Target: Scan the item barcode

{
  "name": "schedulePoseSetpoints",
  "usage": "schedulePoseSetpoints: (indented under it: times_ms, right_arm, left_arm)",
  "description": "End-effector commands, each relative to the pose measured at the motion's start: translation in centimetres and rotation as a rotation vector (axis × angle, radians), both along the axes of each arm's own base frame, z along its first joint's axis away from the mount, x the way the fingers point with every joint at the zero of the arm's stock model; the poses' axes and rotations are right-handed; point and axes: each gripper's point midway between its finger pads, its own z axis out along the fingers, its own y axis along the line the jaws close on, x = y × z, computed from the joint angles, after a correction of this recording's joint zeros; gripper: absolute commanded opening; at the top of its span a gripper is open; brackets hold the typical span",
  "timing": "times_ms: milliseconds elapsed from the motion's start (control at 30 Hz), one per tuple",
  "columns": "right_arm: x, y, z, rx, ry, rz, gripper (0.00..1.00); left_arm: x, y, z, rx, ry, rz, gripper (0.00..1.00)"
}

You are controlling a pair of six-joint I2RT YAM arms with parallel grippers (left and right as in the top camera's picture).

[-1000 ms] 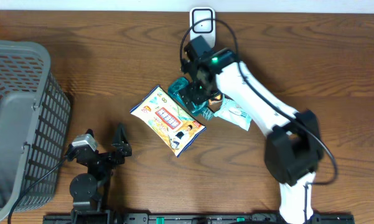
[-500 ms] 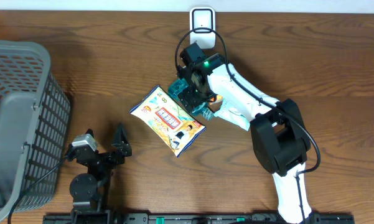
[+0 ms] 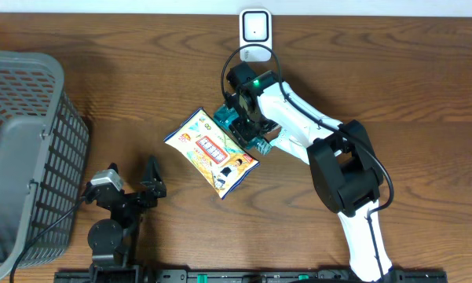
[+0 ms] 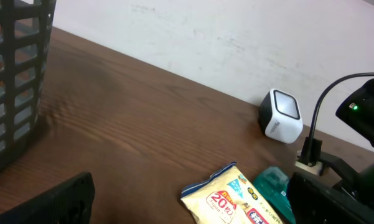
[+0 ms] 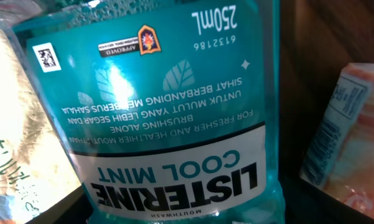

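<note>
A teal Listerine mouthwash bottle (image 3: 232,118) lies on the wooden table and fills the right wrist view (image 5: 168,112), label upside down, a small square code near its top left. My right gripper (image 3: 245,118) is down over it, its dark fingers (image 5: 327,202) standing at either side of the bottle's lower part (image 5: 174,211); whether they press on it does not show. The white barcode scanner (image 3: 255,26) stands at the table's back edge, also in the left wrist view (image 4: 283,115). My left gripper (image 3: 131,171) rests open near the front left (image 4: 190,208), holding nothing.
A yellow snack bag (image 3: 210,151) lies just left of the bottle (image 4: 233,199). A pale packet (image 3: 294,144) lies to the bottle's right (image 5: 345,137). A grey mesh basket (image 3: 23,149) stands at the far left. A black cable loops from the right wrist toward the scanner.
The right arm's elbow has swung left and folded in, the wrist has dropped closer onto the bottle, and its jaws have narrowed around it. The left arm has not moved.
</note>
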Motion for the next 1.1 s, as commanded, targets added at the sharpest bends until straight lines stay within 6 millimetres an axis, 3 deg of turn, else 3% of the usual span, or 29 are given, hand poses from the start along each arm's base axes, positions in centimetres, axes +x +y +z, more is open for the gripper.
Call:
schedulePoseSetpoints:
  times_ms: [0,200,367,500,667,867,1067]
  right_arm:
    - [-1.5,-0.4,-2.7,-0.024,0.082,0.021,0.70]
    - [-2.5,-0.9,-2.5,-0.047,0.123,0.012,0.51]
    - [-4.2,-0.7,-0.6,-0.027,0.221,0.006,0.41]
    - [-4.7,-0.8,2.6,-0.021,0.282,-0.030,0.39]
    - [-6.0,-1.6,6.0,-0.054,0.353,-0.048,0.29]
    - [-8.3,-3.0,7.4,-0.116,0.453,-0.058,0.27]
    - [-8.4,-2.7,7.7,-0.088,0.473,-0.104,0.28]
  left_arm:
    - [-0.1,0.0,-1.5,0.001,0.041,-0.003,0.97]
    - [-0.1,0.0,-1.5,0.001,0.041,-0.003,0.97]
    - [-0.1,0.0,-1.5,0.001,0.041,-0.003,0.97]
    - [-0.1,0.0,-1.5,0.001,0.041,-0.003,0.97]
    - [-0.1,0.0,-1.5,0.001,0.041,-0.003,0.97]
    - [-0.1,0.0,-1.5,0.001,0.041,-0.003,0.97]
    - [-0.1,0.0,-1.5,0.001,0.041,-0.003,0.97]
